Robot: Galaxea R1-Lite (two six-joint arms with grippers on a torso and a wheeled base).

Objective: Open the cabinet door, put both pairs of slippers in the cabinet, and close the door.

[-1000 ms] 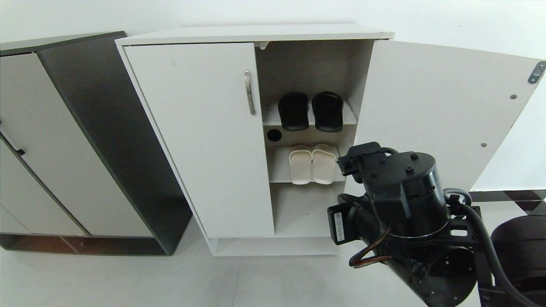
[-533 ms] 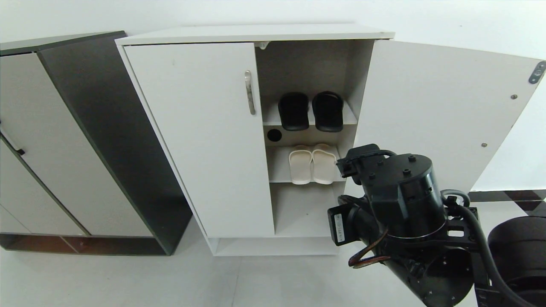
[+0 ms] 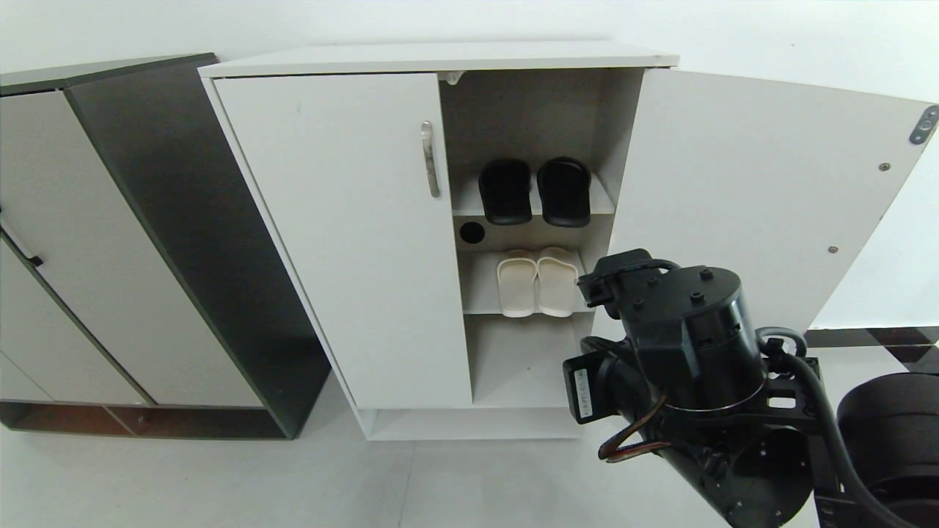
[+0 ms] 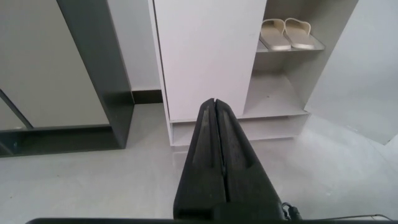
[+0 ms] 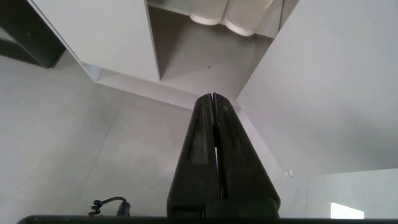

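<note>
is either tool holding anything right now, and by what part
Nothing is held. The left tool and right tool are both shut on nothing; the black slippers and white slippers sit on shelves in the cabinet.

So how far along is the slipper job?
Done: white cabinet's right door is open; black slippers sit on the upper shelf, cream slippers on the middle shelf. In hand: nothing; left gripper and right gripper are shut, empty. Left: closing that door.
</note>
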